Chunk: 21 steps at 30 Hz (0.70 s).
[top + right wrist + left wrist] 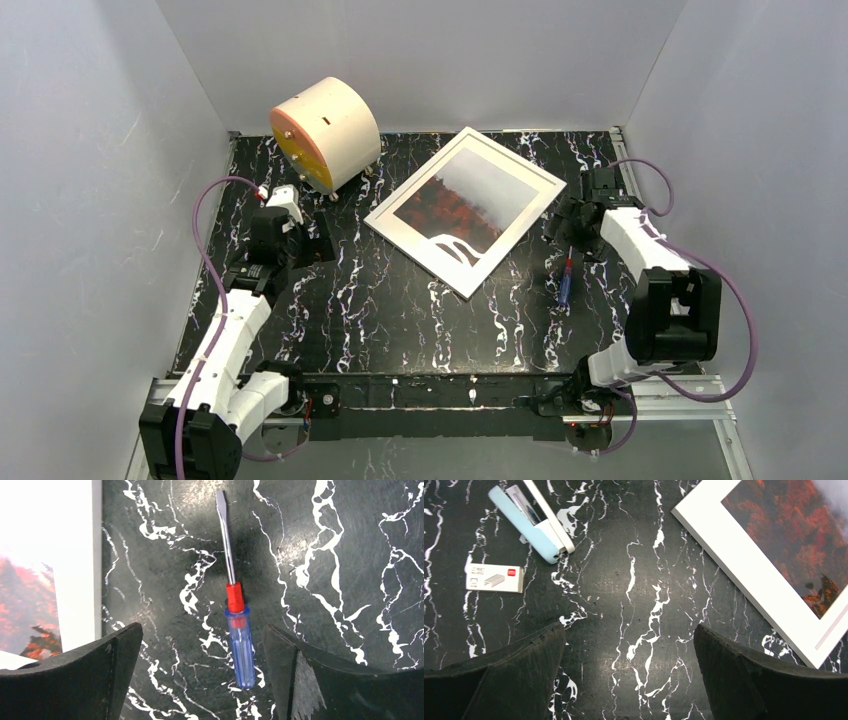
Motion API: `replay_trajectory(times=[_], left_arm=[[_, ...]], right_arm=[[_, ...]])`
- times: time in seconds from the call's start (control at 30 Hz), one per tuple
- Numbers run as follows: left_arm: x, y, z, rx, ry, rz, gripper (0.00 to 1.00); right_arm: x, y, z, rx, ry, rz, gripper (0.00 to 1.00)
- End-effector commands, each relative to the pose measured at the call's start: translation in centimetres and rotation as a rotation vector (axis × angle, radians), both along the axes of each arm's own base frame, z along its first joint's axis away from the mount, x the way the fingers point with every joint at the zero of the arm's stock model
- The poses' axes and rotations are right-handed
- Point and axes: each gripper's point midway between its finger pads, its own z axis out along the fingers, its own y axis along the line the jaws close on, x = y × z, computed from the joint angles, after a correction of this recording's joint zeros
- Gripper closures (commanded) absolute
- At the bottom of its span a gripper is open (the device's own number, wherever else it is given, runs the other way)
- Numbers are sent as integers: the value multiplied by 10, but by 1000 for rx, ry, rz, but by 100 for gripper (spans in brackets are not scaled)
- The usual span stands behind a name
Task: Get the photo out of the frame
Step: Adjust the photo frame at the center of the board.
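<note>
The white frame (pixel 466 210) lies flat and face up at the table's back middle, turned at an angle. The photo (pixel 462 203) of red-orange trees and grey mist sits inside it behind a white border. The frame's corner shows in the left wrist view (pixel 744 555), with the photo (pixel 794 535). Its edge (pixel 75 555) and the photo (pixel 25 610) also show in the right wrist view. My left gripper (pixel 312 240) (pixel 629 680) is open and empty over bare table, left of the frame. My right gripper (pixel 572 218) (pixel 200 680) is open and empty, right of the frame, above a screwdriver.
A blue-handled screwdriver (pixel 566 282) (pixel 235 615) lies beside the frame's right corner. A cream cylinder with an orange face (pixel 325 135) stands at the back left. A light blue stapler (pixel 531 522) and a small staples box (pixel 494 577) lie near my left gripper. Grey walls enclose the table.
</note>
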Motion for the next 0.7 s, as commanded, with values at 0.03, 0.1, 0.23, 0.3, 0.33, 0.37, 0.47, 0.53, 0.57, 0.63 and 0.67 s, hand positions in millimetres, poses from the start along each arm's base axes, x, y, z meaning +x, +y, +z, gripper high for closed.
replay_trajectory(times=[0.03,0.1,0.23,0.3,0.33,0.37,0.47,0.53,0.57,0.63,0.67], left_arm=[[-1,21,10,48,-40,115,1],[-1,31,12,66,-56,173,1],[-1,39,10,90,-64,215,1],[0,35,7,85,-65,191,1],[0,34,7,81,-65,182,1],[-1,33,6,80,-58,177,1],[-5,28,5,86,-29,128,1],[-7,24,7,87,-29,95,1],[-8,25,8,88,-37,94,1],[-9,27,10,95,-57,104,1],[-10,29,10,100,-58,110,1]], right_arm=[[4,17,38,107,-95,-23,1],[4,29,43,179,-118,-7,1],[0,53,50,312,-133,25,1],[-4,68,49,389,-135,51,1],[-7,75,48,416,-135,59,1],[-10,81,48,435,-137,63,1],[-18,100,43,458,-133,86,1],[-22,117,40,484,-138,120,2],[-23,127,38,493,-137,141,3],[-30,143,33,472,-113,177,3],[-33,149,30,444,-102,190,3]])
